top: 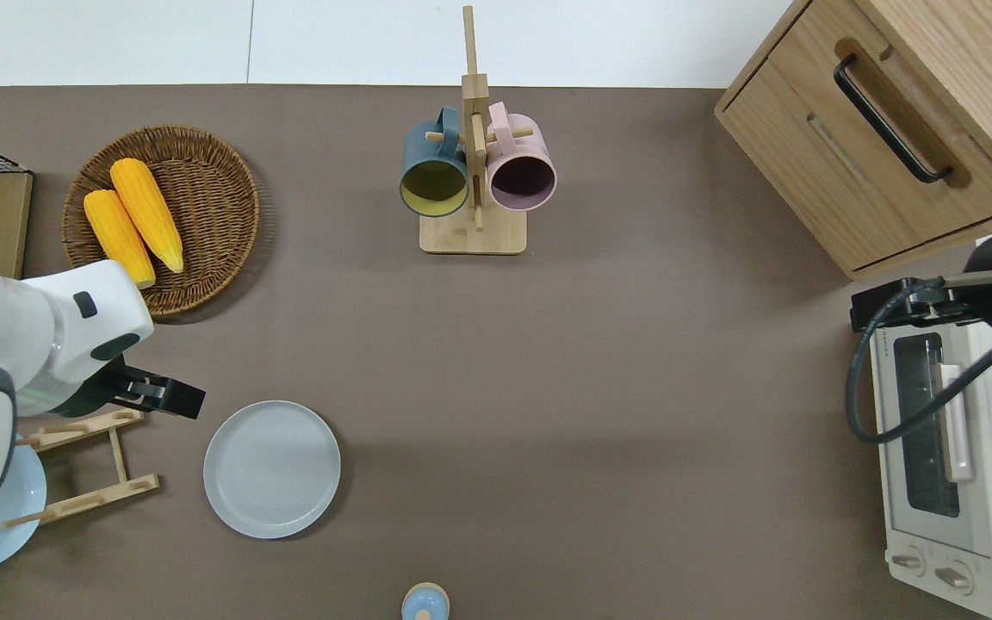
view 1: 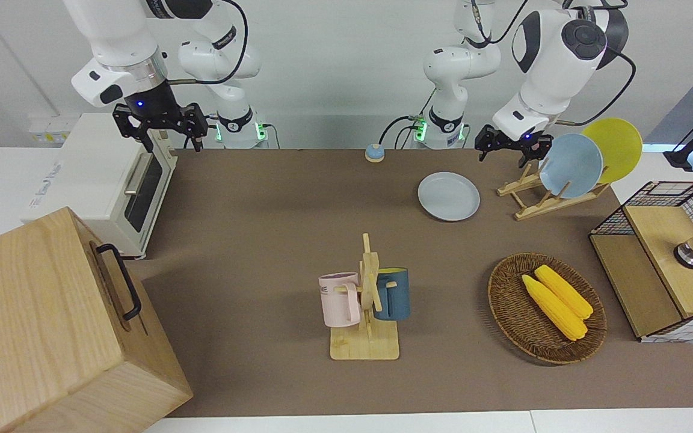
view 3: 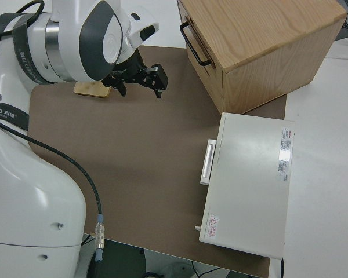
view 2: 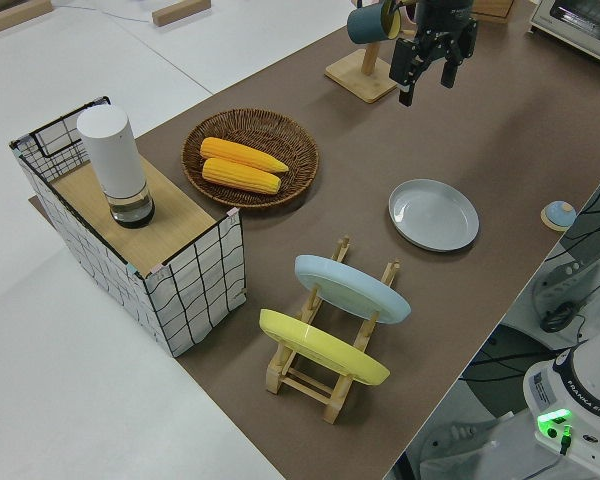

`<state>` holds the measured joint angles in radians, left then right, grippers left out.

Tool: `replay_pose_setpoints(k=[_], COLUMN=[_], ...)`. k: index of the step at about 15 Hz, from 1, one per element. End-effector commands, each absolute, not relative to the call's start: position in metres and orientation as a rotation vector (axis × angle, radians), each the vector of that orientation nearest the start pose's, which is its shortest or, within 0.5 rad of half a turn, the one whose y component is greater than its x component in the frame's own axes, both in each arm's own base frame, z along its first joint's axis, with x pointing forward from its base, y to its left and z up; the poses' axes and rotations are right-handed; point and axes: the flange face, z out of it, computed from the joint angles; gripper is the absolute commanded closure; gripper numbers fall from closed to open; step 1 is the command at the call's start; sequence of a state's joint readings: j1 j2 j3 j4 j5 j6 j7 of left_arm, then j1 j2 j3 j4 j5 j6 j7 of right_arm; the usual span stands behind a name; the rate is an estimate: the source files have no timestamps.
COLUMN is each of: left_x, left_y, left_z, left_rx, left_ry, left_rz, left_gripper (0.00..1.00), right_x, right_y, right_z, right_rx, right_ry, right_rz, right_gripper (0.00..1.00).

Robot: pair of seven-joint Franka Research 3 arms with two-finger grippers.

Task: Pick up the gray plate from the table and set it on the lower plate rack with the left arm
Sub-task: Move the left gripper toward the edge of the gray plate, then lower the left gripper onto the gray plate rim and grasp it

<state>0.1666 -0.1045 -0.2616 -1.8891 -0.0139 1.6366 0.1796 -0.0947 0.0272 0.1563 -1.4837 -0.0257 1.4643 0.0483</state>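
Nearest the robots, at the table edge: a small blue-topped bell.

Next out, toward the left arm's end: the lower plate rack, light wood, two slanted rails with pegs. It carries a light-blue plate and a yellow plate, both leaning in slots at the rack's higher end. The slots at the low end of the rails stand free.

The gray plate lies flat on the brown table, just beside the rack's low end and apart from it, toward the table's middle. Nothing touches it.

The left gripper hangs in the air over the rack's low end, near the gray plate's rim but not over the plate itself. Fingers stand apart, holding nothing; the front view shows the same.

Toward the right arm's end: a white toaster oven. The right arm is parked, its gripper spread wide and empty.

Farther out: a wicker basket with two corn cobs, toward the left arm's end. A wire-sided crate with a white cylinder on its wooden top sits at that end too.

Farthest: a wooden mug stand with a dark blue mug and a pink mug, and a wooden drawer cabinet at the right arm's corner.
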Motion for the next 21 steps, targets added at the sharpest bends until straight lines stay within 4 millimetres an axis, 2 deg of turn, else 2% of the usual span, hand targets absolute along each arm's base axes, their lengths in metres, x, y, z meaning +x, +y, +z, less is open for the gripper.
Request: replay_pose_setpoints(k=[1, 4, 7, 9, 13, 21], left_x=[0.485, 0.48, 0.468, 0.462, 0.454, 0.444], left_y=[-0.049, -0.047, -0.043, -0.039, -0.024, -0.022], left_z=[0.486, 0.455, 0.408, 0.387, 0.35, 0.294], left_rx=[-3.095, -3.093, -3.09, -3.089, -3.083, -3.099], left_ry=[0.41, 0.423, 0.437, 0.44, 0.478, 0.48], left_rz=[0.169, 0.155, 0.112, 0.081, 0.026, -0.012], left_gripper=[0.0, 0.0, 0.0, 0.0, 0.01, 0.01], right_x=[0.551, 0.551, 0.551, 0.551, 0.551, 0.551], right_y=[0.031, 0.031, 0.031, 0.031, 0.031, 0.031], right_z=[0.644, 0.644, 0.644, 0.644, 0.644, 0.644], right_rx=[-3.162, -3.162, -3.162, -3.162, -3.162, -3.162], right_ry=[-0.014, -0.014, -0.014, -0.014, -0.014, -0.014], right_rz=[0.063, 0.063, 0.063, 0.063, 0.063, 0.066], right_gripper=[0.017, 0.017, 0.017, 0.017, 0.017, 0.017])
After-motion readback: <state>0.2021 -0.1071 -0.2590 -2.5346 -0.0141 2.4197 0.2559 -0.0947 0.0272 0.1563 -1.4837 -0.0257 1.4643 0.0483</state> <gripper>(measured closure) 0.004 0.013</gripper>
